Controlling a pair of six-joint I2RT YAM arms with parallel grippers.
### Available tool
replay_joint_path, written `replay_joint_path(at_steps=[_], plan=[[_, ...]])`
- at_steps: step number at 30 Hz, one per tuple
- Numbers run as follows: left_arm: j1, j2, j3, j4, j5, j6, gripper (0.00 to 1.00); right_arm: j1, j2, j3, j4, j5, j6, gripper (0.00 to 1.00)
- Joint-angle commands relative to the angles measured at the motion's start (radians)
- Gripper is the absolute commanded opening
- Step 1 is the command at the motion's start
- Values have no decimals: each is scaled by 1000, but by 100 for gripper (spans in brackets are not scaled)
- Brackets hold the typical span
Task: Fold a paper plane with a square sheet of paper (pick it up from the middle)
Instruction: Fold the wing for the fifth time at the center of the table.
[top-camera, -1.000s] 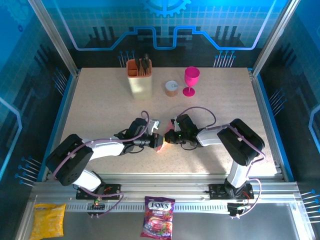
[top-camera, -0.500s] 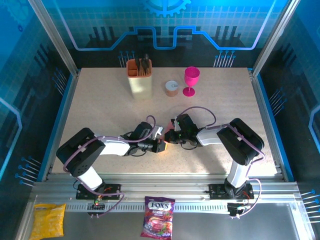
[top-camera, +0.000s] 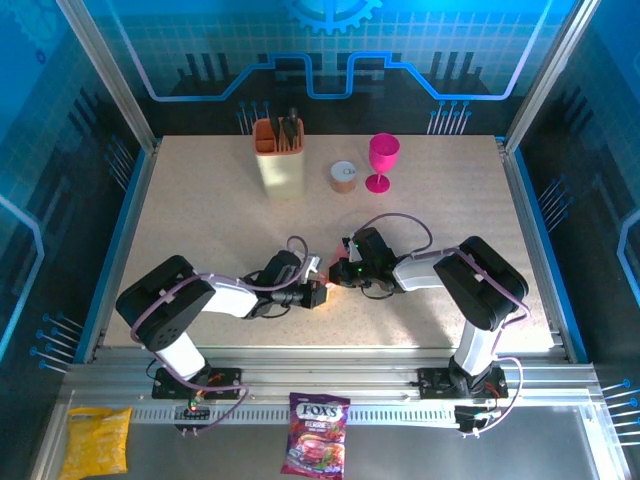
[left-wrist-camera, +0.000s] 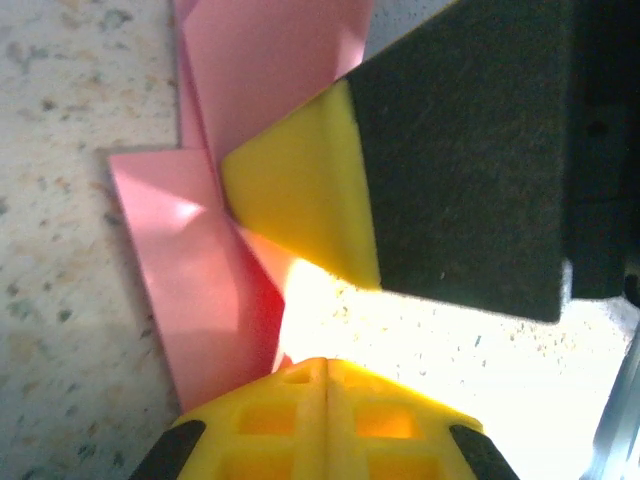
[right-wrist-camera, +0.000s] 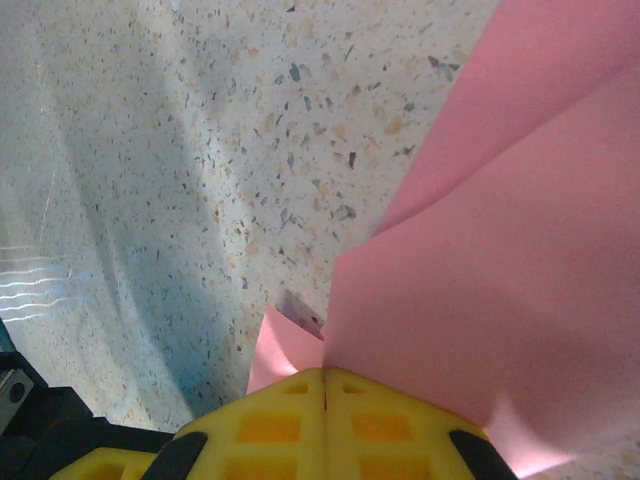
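The square sheet of paper (top-camera: 328, 277) is salmon pink and folded into several flaps. It lies near the table's front middle, between my two grippers. My right gripper (top-camera: 338, 273) is shut on it: in the right wrist view the pink paper (right-wrist-camera: 500, 280) rises straight out of the closed seam of that gripper (right-wrist-camera: 324, 375). My left gripper (top-camera: 322, 292) is shut, its tips (left-wrist-camera: 328, 368) close to the paper's edge (left-wrist-camera: 200, 260). A yellow fingertip (left-wrist-camera: 300, 190) of the right gripper presses at the paper's crease. I cannot tell whether it has the shape of the paper plane.
At the back stand a cream holder with an orange top and dark tools (top-camera: 278, 155), a small round roll (top-camera: 343, 176) and a magenta goblet (top-camera: 383, 160). A candy bag (top-camera: 316, 445) and a yellow packet (top-camera: 95, 440) lie on the front rail.
My left arm has drawn its elbow rightwards and its gripper has shifted slightly right and towards the front. Less of the paper shows between the grippers. The right arm has hardly moved.
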Motion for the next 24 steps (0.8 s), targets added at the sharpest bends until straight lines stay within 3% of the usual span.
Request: replay_joint_path(at_steps=[1,9,17,21,24], plan=[[-14,5,-126,-74,-54,-86,0,-6,89,-40,-161,88,13,0],[-117,-21,-261,-44,-116,-214,0,-7,97,-46,-155,84,24,0],[-151,-321,-153,-551,-289,-166,0,-10,117,-38,-149,68,33,0],[-152,-472,-86,-633,-352,-77,0,-11,128,-34,-140,58,39,0],[-152,-443,5,-634,-355,2,0,-8,134,-30,-143,56,37,0]])
